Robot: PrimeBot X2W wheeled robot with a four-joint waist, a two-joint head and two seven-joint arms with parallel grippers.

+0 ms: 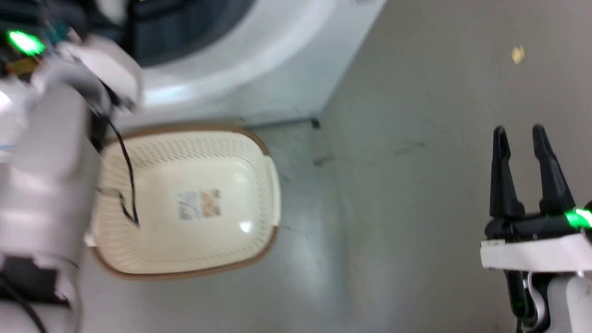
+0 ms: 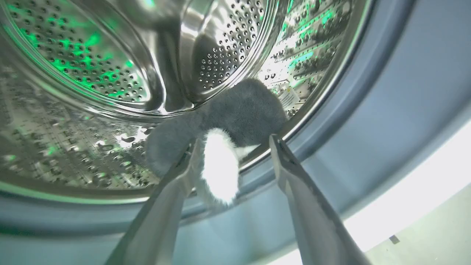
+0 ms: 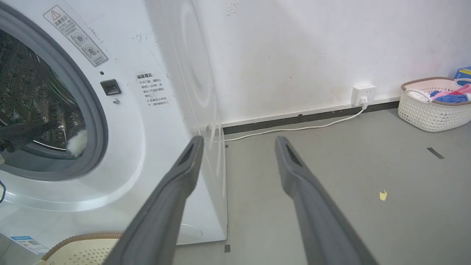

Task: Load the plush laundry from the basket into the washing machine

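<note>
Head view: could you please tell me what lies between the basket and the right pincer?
In the head view, bare grey floor, faintly scuffed, separates the basket from the open right pincer.

Left wrist close before drum, seemingly

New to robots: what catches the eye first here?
A shiny perforated steel drum glinting green, a fluffy dark toy with a white patch lying at its lip between the left gripper's spread fingers. On the grey floor before it, a cream brown-rimmed basket holds only a paper label.

Plush laundry at drum lip
</note>
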